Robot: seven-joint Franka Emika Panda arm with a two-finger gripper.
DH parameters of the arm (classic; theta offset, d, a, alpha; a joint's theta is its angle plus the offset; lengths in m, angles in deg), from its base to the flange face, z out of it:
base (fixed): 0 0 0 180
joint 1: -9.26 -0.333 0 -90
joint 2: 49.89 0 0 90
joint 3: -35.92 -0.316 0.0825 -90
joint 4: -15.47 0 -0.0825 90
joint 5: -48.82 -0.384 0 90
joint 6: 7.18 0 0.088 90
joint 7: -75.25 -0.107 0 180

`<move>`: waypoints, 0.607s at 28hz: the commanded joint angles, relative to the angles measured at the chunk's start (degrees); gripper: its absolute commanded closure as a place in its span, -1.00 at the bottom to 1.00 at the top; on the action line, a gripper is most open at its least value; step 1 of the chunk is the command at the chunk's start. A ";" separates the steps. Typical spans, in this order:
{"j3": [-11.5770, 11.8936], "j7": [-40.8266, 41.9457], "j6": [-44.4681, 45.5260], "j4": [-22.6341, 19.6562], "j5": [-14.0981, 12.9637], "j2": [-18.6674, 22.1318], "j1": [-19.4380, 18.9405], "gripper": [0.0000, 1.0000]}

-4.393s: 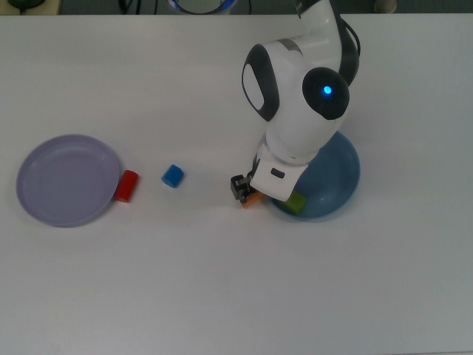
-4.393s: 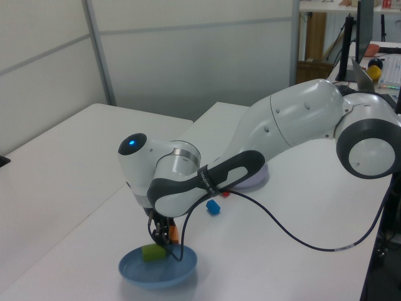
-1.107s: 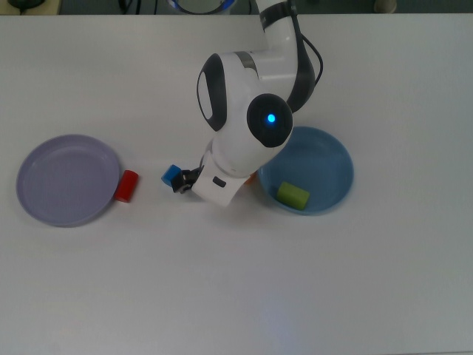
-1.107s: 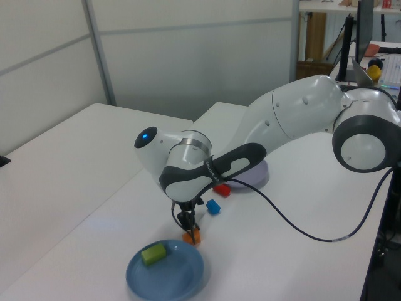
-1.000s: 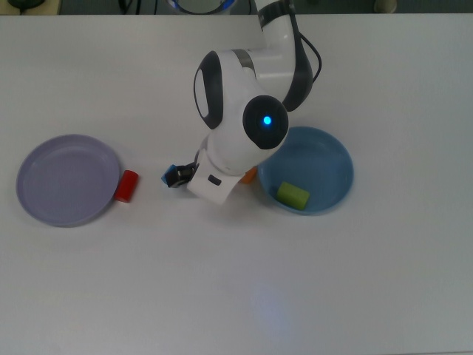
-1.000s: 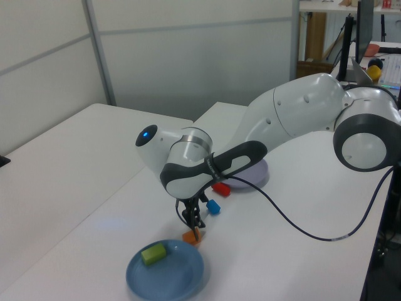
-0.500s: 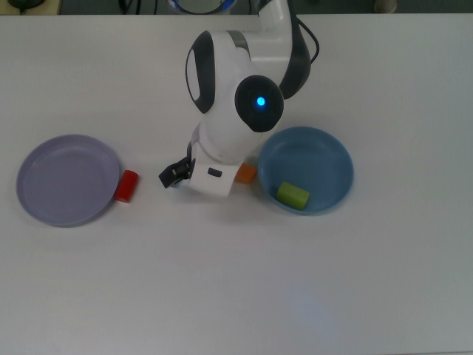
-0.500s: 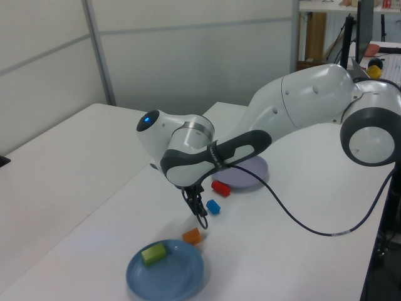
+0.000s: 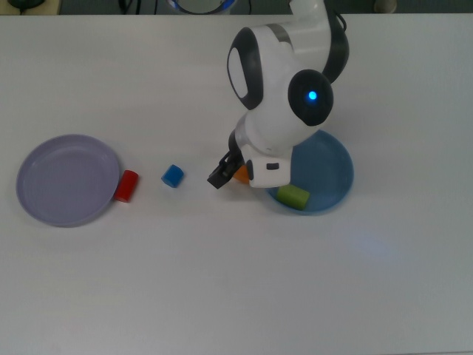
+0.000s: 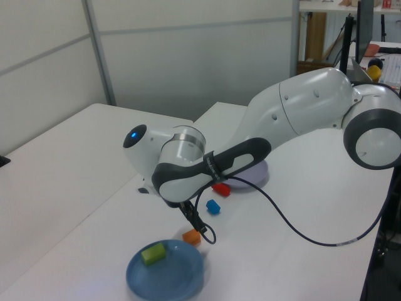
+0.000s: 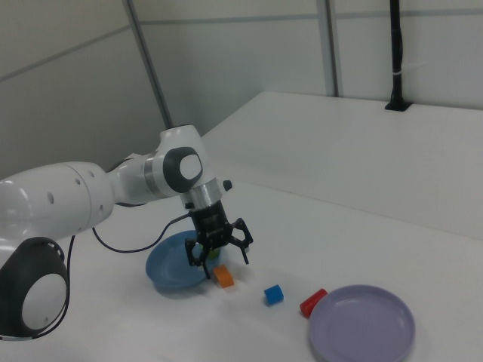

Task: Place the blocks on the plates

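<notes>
step in hand, as judged: fetching the orange block (image 11: 223, 277), which lies on the table (image 9: 222, 281) just beside the blue plate (image 9: 336, 174); the lime-green block (image 9: 293, 197) already lies on that plate; the pincer (image 11: 219, 255) hovers above the orange block, spread wide, holding nothing; next it must descend and close; in the top view the arm hides most of the orange block; blue block (image 9: 172, 176) and red cylinder (image 9: 126, 186) lie off the lavender plate (image 9: 66, 180).

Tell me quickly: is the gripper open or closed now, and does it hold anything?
Gripper: open, holding nothing; its fingers are spread above the orange block, which lies on the table beside the blue plate.
</notes>
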 commanded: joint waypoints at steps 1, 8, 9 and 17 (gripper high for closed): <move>0.14 1.98 0.19 -1.06 0.44 -0.84 -1.56 -0.98; 0.14 1.81 -1.21 -1.06 2.99 -2.33 -1.65 -0.56; 0.14 1.81 -1.57 -1.06 2.99 -2.33 -1.65 -0.41; 0.22 -0.39 -2.10 -0.71 2.64 -2.25 -1.56 1.00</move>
